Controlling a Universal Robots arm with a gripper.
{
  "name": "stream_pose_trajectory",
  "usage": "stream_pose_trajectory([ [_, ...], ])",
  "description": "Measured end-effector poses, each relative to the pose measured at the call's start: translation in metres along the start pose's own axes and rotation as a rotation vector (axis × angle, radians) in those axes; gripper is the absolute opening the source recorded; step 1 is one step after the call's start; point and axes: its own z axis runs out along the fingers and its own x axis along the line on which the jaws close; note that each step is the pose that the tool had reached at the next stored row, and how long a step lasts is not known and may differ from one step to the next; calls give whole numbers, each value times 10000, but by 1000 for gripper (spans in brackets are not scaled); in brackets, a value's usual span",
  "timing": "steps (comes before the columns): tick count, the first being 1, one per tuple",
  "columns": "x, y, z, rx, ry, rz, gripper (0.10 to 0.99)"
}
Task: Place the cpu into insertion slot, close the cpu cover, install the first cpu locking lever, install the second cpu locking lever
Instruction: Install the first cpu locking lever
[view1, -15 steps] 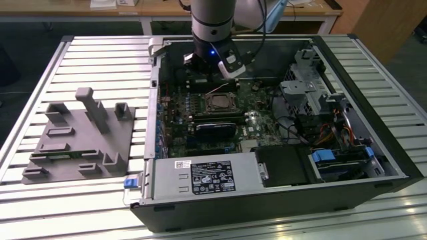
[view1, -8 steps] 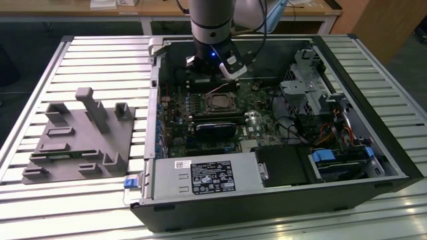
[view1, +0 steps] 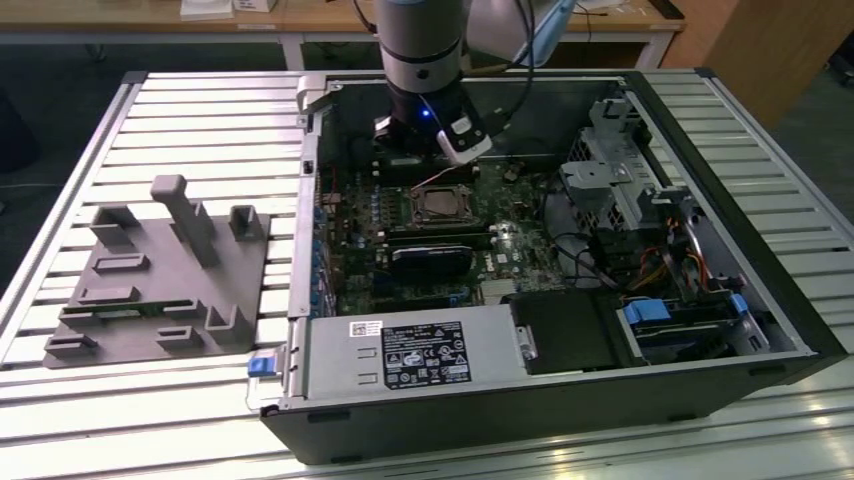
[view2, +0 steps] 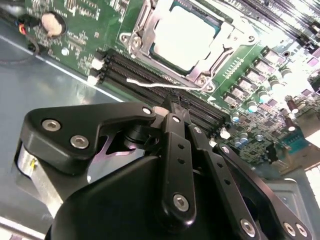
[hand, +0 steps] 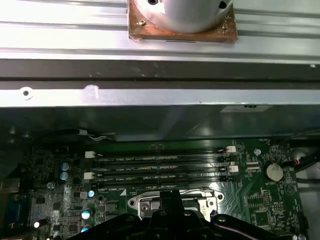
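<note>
The gripper (view2: 171, 106) is partly hidden by its own links; its jaws are seen pressed together just beside 1 thin lever (view2: 150, 83). The chip (view2: 185, 35) is seated in the socket (view1: 418, 205) under the closed cover (view2: 222, 51), beside the memory slots (hand: 160, 167).

Matt black finish on the linked claw (view2: 172, 106), with bright steel screw heads set in it. Just past its tip, a thin silvery wire lever (view2: 150, 83) of bare, polished metal. Beyond that, the small flat square cpu (view2: 185, 37) in pale silvery-beige metal, smooth with a soft sheen, framed by the thin silvery metal cpu cover (view2: 142, 27), shiny. Around both, glossy green circuit board (view2: 80, 30). Nearest the claw, long black plastic memory slots (view2: 130, 67), dull. Beside the claw, smooth grey painted metal case wall (view2: 50, 85).
</note>
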Motion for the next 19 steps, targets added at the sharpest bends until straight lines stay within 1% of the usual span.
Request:
stream_pose_trajectory([
  [2,2,-6,22,50,-56,186,106],
  [5,-4,-6,47,111,-106,357,106],
  [11,-35,9,97,202,-171,572,106],
  [19,-83,52,145,409,-223,680,106],
])
